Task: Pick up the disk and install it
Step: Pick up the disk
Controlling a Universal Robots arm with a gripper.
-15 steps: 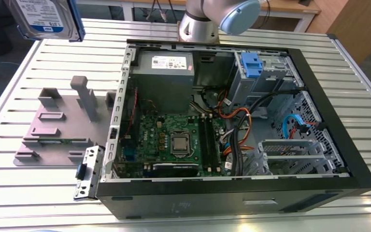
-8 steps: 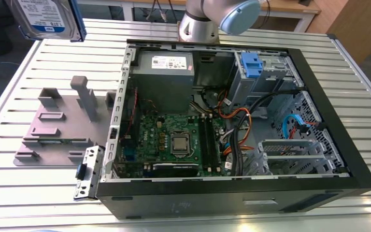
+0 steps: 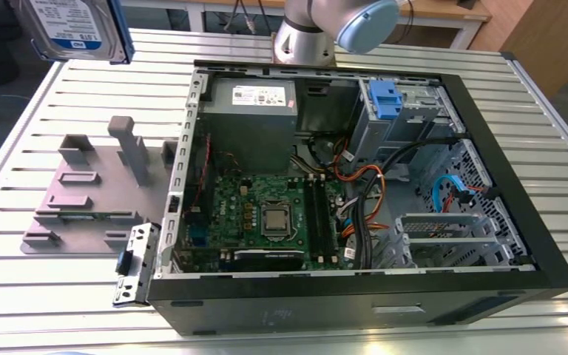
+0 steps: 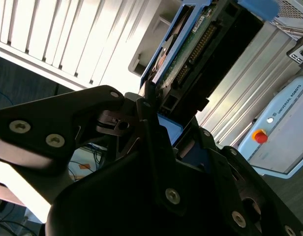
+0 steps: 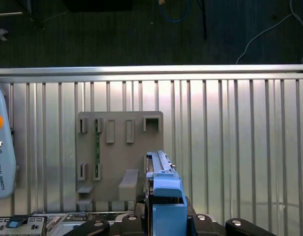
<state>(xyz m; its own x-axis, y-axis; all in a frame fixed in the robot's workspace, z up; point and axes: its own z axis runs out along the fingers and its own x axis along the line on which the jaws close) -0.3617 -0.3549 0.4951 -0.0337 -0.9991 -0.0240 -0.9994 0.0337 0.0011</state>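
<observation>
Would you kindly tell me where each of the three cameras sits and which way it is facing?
Exterior view: off the arm, high up, looking down into the open computer case on the table; the arm stands beyond the case.
First wrist view: on the wrist, looking down past the disk at the grey fixture plate.
Second wrist view: on the wrist, close on the end effector clamping the disk.
Shared: all show the disk; both wrist views show the pendant.

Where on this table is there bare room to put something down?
Bare slats of the table lie around the grey fixture plate at the exterior view's left, and beyond the computer case at its right. Inside the case, cables and a circuit board crowd everything.
</observation>
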